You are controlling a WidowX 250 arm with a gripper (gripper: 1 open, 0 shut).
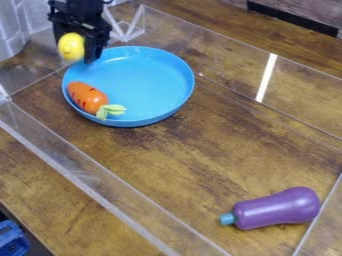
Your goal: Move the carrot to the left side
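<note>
- Carrot (88,98), small and orange with dark grooves, lies on the blue plate (154,85), between 8 and 9 o'clock from the plate's middle, close to the rim.
- Its light green leafy top (112,111) points toward about 4 o'clock, and the blunt orange end faces roughly 10.
- The plate itself sits toward 11 o'clock on the wooden table (174,165), taking the whole frame as the clock face.
- The black claw (76,47) hangs between 10 and 11 o'clock from the plate's middle, reaching in from the upper edge of the view.
- It is closed around the yellow ball (71,45), with the dark fingers partly hidden by the ball; the carrot is outside its grasp.
- The ball shows above the carrot in the frame, beside the plate's upper-left rim; its exact height cannot be told.
- The purple eggplant (278,208) lies on the table between 4 and 5 o'clock, well apart from the plate, its teal stem end directed between 8 and 9.
- A white strip (266,77) slants near 2 o'clock.
- Part of a bright blue object (12,240) shows at the frame's edge, between 7 and 8 o'clock.
</note>
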